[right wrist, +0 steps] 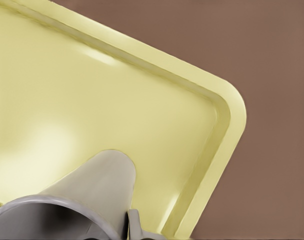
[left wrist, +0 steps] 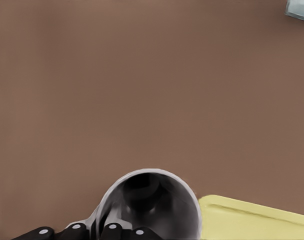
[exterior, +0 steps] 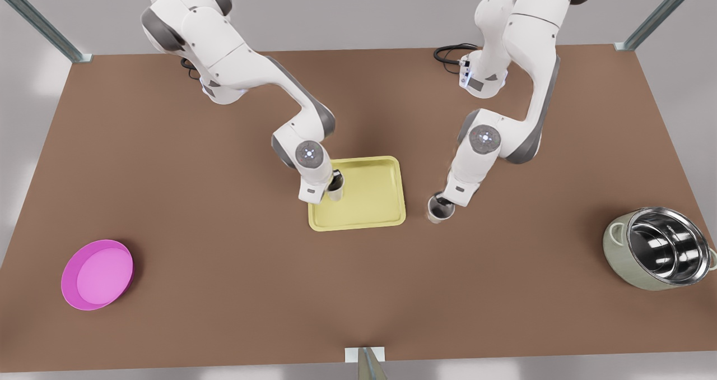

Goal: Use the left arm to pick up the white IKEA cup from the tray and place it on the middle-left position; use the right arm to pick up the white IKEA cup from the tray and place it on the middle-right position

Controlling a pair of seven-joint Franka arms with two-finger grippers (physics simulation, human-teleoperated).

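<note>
On brown table (exterior: 235, 256), by yellow tray (exterior: 369, 200): left hand (exterior: 445, 202) pinching one white cup (exterior: 434, 213) just off the rim (lowering and release next), right hand (exterior: 331, 185) pinching the other cup (exterior: 338, 193) over the tray, carry to middle-right pending.

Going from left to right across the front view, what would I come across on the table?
Magenta plate → yellow tray, right gripper holding one white cup over it → left gripper holding the other white cup → steel pot.
</note>
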